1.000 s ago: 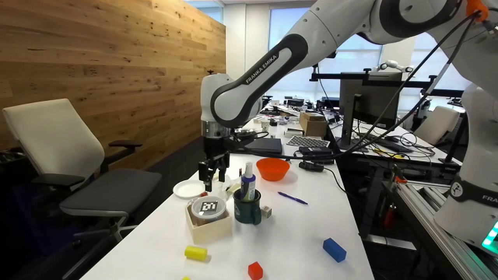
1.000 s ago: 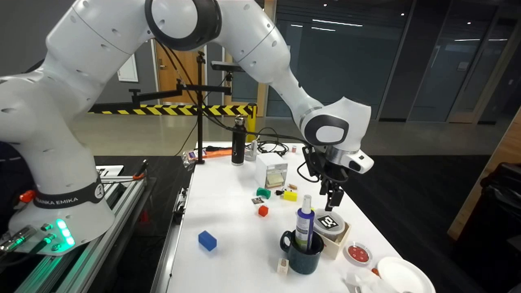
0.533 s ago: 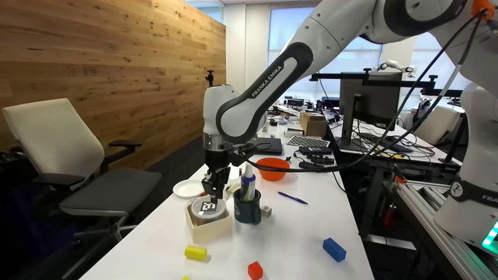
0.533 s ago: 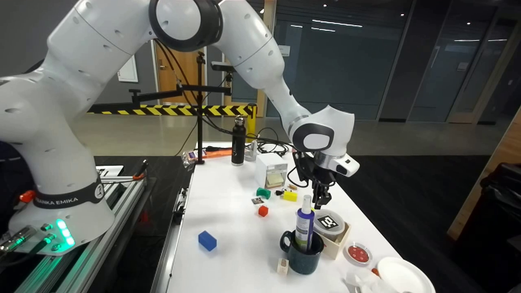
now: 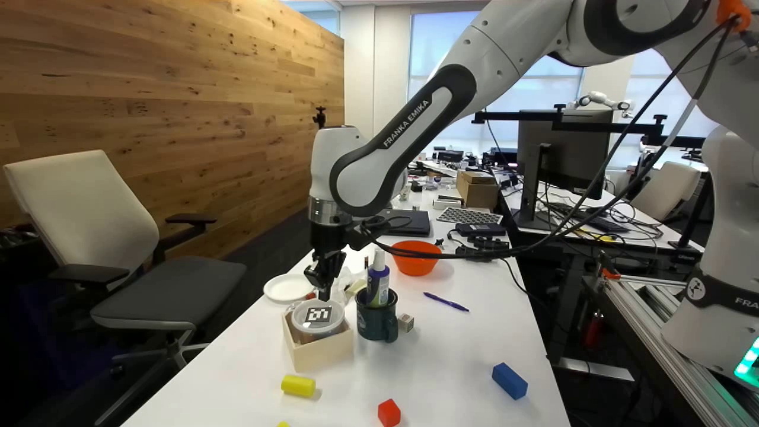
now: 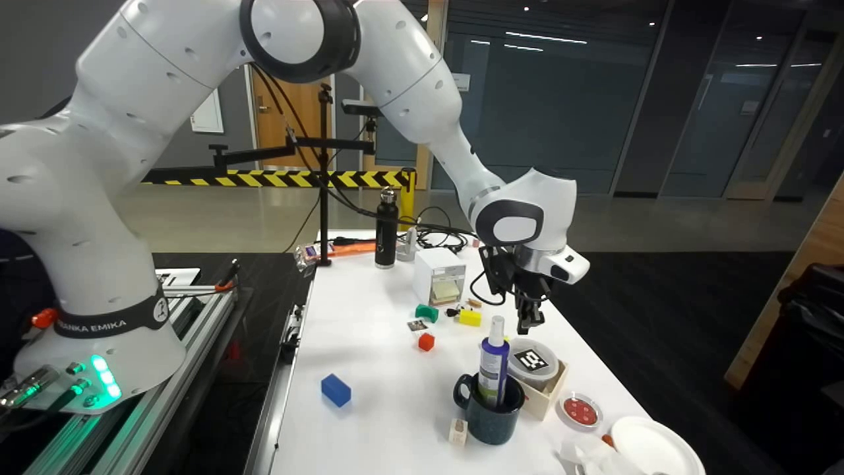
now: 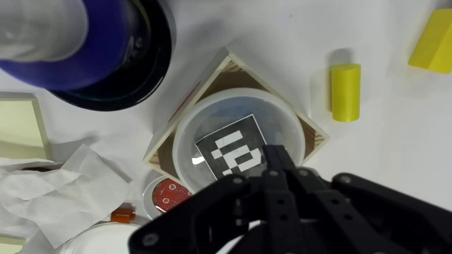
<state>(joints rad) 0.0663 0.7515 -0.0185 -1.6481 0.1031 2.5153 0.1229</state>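
"Plastic tub (image 7: 233,139): where is it?"

"Inside the box (image 5: 325,354), nearer the long edge of the bench (image 5: 456,356) beside the chair (image 5: 169,296) than the one along the robot's base (image 6: 138,356)."

"What's done?"

"Only positioning, I'd judge: the pincer (image 7: 279,153) hangs over the tub's rim, seemingly not touching."

"And undone?"

"No hold, no lift: its fingers (image 7: 271,157) are pressed together with nothing between, and the tub sits settled in the box."

"Neighbours?"

"A mug (image 5: 376,325) stands just beside the box, towards the base-side edge, with a bottle (image 5: 378,284) in it; the blue block (image 6: 336,390) lies close to that edge."

"Anything different from earlier?"

"Yes. A second ago the fingers stand apart in an exterior view; now they meet. Half a second ago they hide a corner of the marker (image 5: 318,314) there; now it shows whole. Tub, box and mug look unmoved."
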